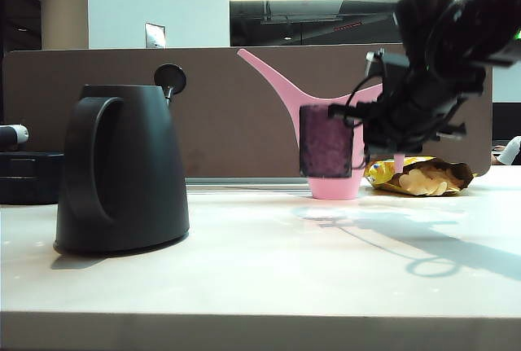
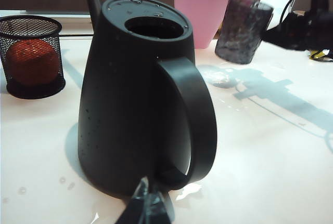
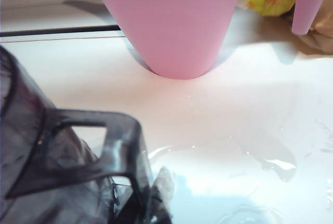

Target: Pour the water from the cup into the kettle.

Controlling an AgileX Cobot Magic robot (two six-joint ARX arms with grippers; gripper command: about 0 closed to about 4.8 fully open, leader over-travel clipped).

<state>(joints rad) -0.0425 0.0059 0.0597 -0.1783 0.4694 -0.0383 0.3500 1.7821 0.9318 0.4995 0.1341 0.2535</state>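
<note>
The black kettle (image 1: 122,172) stands on the left of the table, and its round top opening (image 2: 156,26) is uncovered. The dark purple cup (image 1: 326,143) hangs a little above the table, in front of the pink watering can and well right of the kettle. My right gripper (image 1: 356,116) is shut on the cup's thin handle (image 3: 112,146). The right wrist view shows the cup (image 3: 36,146) close beside the gripper (image 3: 151,206). My left gripper (image 2: 148,203) is low, just in front of the kettle's loop handle (image 2: 200,125), with its fingertips together and nothing between them.
A pink watering can (image 1: 335,182) stands behind the cup, its spout rising to the left. A yellow chip bag (image 1: 419,176) lies at the back right. A black mesh basket (image 2: 31,81) holds a red ball beside the kettle. Water puddles (image 3: 270,159) lie on the table under the cup.
</note>
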